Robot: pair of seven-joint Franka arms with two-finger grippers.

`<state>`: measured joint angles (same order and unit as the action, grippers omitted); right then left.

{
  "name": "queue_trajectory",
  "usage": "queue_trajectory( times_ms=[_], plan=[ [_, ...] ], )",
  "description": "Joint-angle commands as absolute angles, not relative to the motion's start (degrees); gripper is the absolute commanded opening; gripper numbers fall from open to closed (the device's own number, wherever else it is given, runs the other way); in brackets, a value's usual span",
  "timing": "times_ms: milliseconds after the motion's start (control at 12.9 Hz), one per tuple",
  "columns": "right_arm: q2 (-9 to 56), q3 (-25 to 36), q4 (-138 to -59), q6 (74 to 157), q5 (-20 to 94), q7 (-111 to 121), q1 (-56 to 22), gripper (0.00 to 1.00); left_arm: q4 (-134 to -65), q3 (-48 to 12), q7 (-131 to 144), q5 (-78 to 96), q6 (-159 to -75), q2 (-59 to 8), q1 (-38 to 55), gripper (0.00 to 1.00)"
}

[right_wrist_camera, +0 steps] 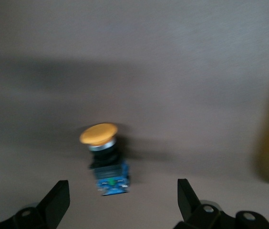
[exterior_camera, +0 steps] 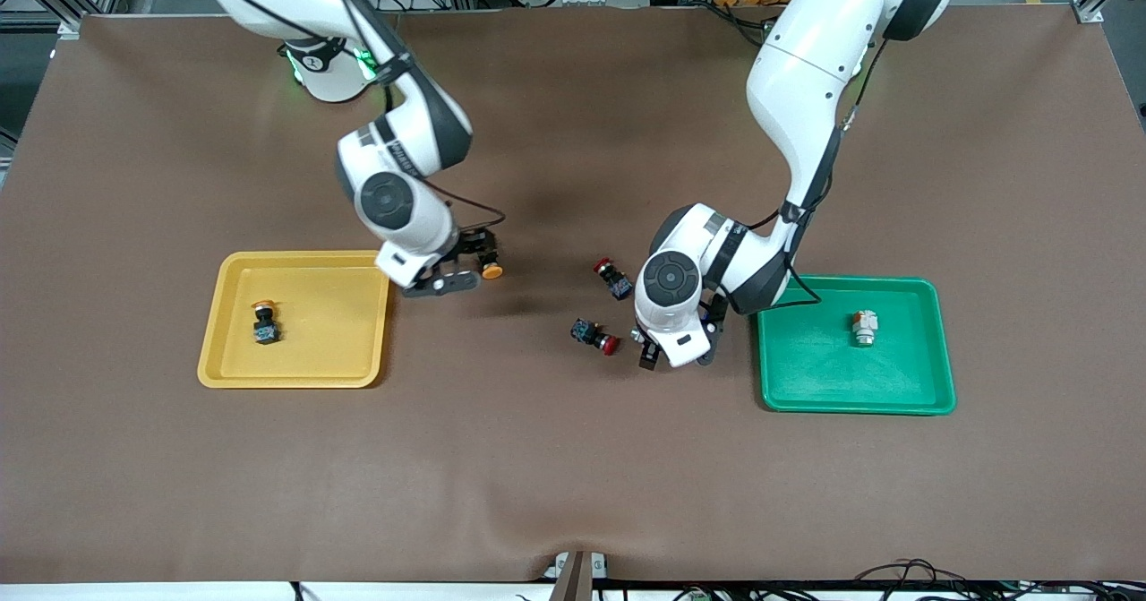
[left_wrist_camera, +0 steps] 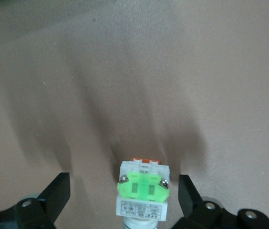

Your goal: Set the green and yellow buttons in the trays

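A: What do the jaws frame?

B: The left gripper (left_wrist_camera: 123, 195), jaws apart, straddles a green-faced button (left_wrist_camera: 141, 195) on the table (exterior_camera: 573, 458); its label is unreadable. The right gripper (right_wrist_camera: 123, 198), jaws apart, frames a yellow-capped button (right_wrist_camera: 103, 157).

A: Trays?

B: The yellow tray (exterior_camera: 358, 314) and green tray (exterior_camera: 806, 377) hold one button each.

A brown-covered table (exterior_camera: 555, 458) carries a yellow tray (exterior_camera: 363, 314) and a green tray (exterior_camera: 806, 386). Between them lie two red-capped switches (exterior_camera: 612, 277) (exterior_camera: 595, 335), an orange-capped button (exterior_camera: 490, 270) and a green-faced button (left_wrist_camera: 141, 195).
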<state>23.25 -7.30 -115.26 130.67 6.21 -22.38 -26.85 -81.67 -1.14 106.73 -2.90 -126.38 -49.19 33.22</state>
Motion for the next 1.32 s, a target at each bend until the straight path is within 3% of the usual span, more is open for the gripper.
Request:
queue_trajectory(
  times_ms=[0,77,465,852,1239],
  plan=[
    [24.5,-6.5,-116.7,134.6,7.6,-23.7,-28.7,1.0,-80.7,-0.4,110.3,-2.7,-127.1,-50.0,34.2,0.25],
    [25.0,-6.5,-117.5,136.6,7.6,-24.9,-29.9,1.0,-80.7,-0.4,110.2,-2.9,-127.1,-50.1,34.4,0.0],
    [26.5,-6.3,-117.9,139.7,7.0,-26.7,-31.7,1.0,-80.4,-0.1,109.0,-3.0,-127.1,-49.3,33.9,0.0],
    [28.8,-5.9,-118.3,143.3,4.8,-26.5,-31.6,1.0,-80.2,4.5,98.7,-2.9,-126.1,-44.9,31.6,0.0],
    [29.3,-5.9,-118.3,143.4,0.3,-26.4,-31.2,1.0,-80.4,4.6,79.4,-3.0,-117.7,-39.0,23.1,0.0]
  ],
)
